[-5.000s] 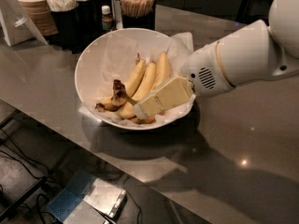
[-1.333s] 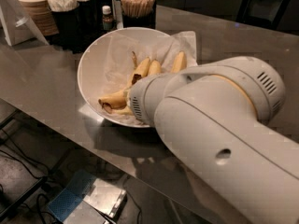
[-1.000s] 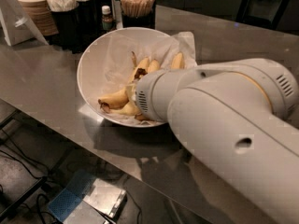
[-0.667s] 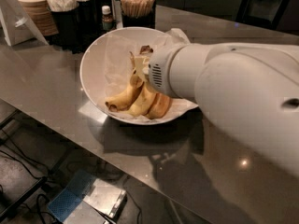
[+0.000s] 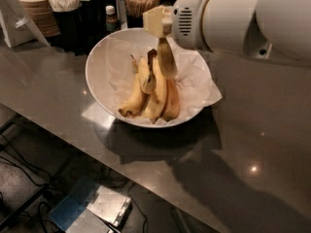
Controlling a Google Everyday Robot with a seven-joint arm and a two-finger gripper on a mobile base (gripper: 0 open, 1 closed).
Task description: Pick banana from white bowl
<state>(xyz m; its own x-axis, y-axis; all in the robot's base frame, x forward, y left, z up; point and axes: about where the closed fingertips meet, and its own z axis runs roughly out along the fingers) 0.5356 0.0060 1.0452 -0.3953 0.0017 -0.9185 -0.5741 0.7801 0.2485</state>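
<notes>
The white bowl [image 5: 97,67] stands on the grey counter, lined with crinkled white paper. Several bananas lie in it side by side. The banana [image 5: 156,95], long and pale yellow, lies in the middle of them, its dark stem end pointing to the back. A shorter banana [image 5: 147,79] rests on it, and an orange-tinged one [image 5: 171,101] lies to its right. My gripper [image 5: 166,64] hangs from the big white arm [image 5: 233,16] over the back of the bowl, its tip just above the bananas' stem ends. It holds a banana by its stem.
Dark holders with napkins, a small bottle [image 5: 111,16] and a cup of wooden sticks [image 5: 141,1] stand behind the bowl. A stack of paper bowls [image 5: 36,6] stands at the back left. The counter's front edge runs diagonally, with floor and cables below.
My arm has pulled up and to the right, uncovering the bowl. The gripper has risen from among the bananas to the bowl's back. The bananas have shifted and now lie lengthwise.
</notes>
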